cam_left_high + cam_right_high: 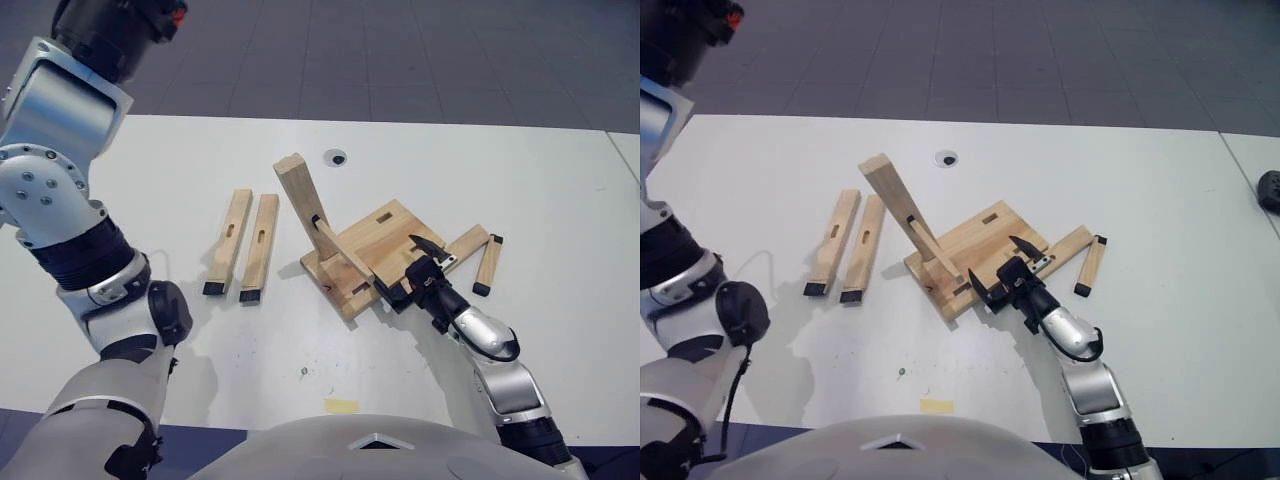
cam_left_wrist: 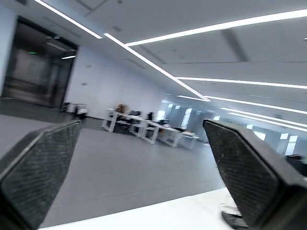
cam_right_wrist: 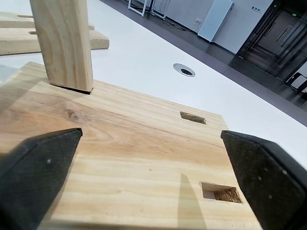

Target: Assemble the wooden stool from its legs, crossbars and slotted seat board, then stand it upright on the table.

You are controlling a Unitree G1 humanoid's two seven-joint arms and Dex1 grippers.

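Observation:
The slotted seat board (image 1: 385,235) lies flat on the white table (image 1: 180,190). One leg (image 1: 300,190) stands in it near its left corner, leaning back, with a crossbar (image 1: 336,250) jutting out from it above the board. My right gripper (image 1: 400,268) is open, low over the board's near right edge; in the right wrist view the fingers (image 3: 38,177) straddle bare board (image 3: 144,139) with two empty slots (image 3: 193,117). Two more legs (image 1: 245,245) lie side by side to the left. My left gripper (image 2: 144,177) is open, raised and facing the room.
Two more wooden pieces (image 1: 465,245) (image 1: 488,263) lie just right of the board, close to the right gripper. A round cable hole (image 1: 336,157) sits behind the upright leg. Yellow tape (image 1: 340,405) marks the near edge. Bare tabletop spreads left and far right.

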